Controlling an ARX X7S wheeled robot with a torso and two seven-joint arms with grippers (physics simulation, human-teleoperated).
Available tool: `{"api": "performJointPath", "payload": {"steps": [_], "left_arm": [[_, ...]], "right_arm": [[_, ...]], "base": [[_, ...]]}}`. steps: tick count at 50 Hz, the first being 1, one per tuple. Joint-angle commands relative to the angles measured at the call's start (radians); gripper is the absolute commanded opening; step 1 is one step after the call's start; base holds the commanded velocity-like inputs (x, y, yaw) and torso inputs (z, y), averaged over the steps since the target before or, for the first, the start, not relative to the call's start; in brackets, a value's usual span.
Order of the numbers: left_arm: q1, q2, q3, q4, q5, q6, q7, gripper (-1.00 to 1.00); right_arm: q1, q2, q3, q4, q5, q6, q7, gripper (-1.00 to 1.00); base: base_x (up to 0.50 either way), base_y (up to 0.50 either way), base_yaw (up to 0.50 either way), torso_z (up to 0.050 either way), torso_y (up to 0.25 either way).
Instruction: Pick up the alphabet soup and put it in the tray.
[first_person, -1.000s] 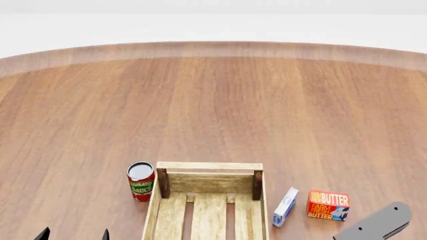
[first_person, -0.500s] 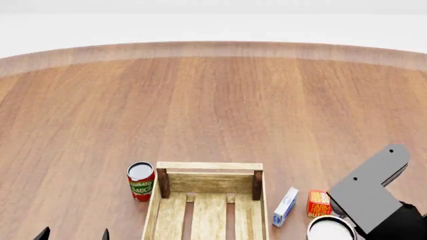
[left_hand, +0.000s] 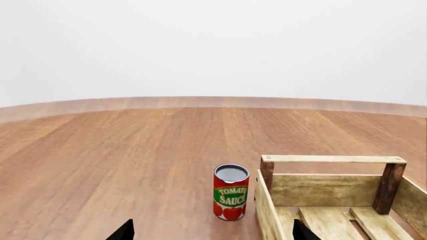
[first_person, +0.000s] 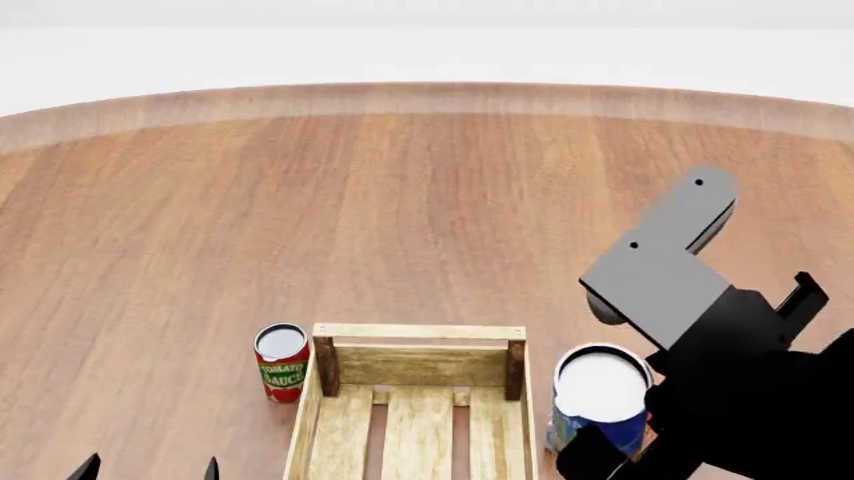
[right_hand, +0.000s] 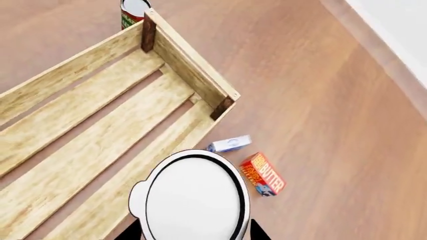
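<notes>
The alphabet soup (first_person: 601, 398), a blue-labelled can with a white top, hangs in the air just right of the tray's far right corner. My right gripper (first_person: 607, 452) is shut on it, a dark finger on each side of the can (right_hand: 193, 197). In the right wrist view the can sits over the tray's near side wall. The tray (first_person: 420, 332) is a light wooden slatted crate at the front centre, and its end wall (right_hand: 190, 62) and top bar (left_hand: 333, 159) show in the wrist views. My left gripper (first_person: 148, 470) stays low at the front left, open (left_hand: 213, 233) and holding nothing.
A red tomato sauce can (first_person: 282, 362) stands against the tray's far left corner (left_hand: 231, 192). A red butter box (right_hand: 262, 173) and a small white-blue box (right_hand: 229, 144) lie on the table right of the tray, hidden by my right arm in the head view.
My right arm has risen and swung left toward the tray, lifting the soup can with it. It now covers the butter box and small box in the head view. The left arm is still.
</notes>
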Motion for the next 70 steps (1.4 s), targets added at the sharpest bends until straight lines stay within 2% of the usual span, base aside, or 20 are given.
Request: {"api": "performJointPath", "payload": {"steps": [1,32,55,70], "left_arm": [[0.0,-0.004,0.005,0.001,-0.002,0.002,-0.004,1.0],[0.004,-0.015,0.015,0.005,-0.007,0.007,-0.017,1.0],[-0.006,-0.018,0.022,-0.006,-0.014,0.008,-0.021,1.0],[-0.006,-0.023,0.027,-0.003,-0.019,0.009,-0.025,1.0]], "right_arm": [[0.127,-0.087,-0.148,0.086,-0.118,-0.072,-0.099,-1.0],[0.078,-0.254,-0.255,0.295,-0.25,-0.313,-0.202,-1.0],[0.015,-0.317,-0.26,0.392,-0.277,-0.429,-0.229,-1.0],[-0.016,-0.379,-0.342,0.489,-0.372,-0.53,-0.274,-1.0]], "base": [[0.0,0.0,0.0,0.0,0.0],[0.0,0.0,0.0,0.0,0.0],[0.0,0.0,0.0,0.0,0.0],[0.0,0.0,0.0,0.0,0.001]]}}
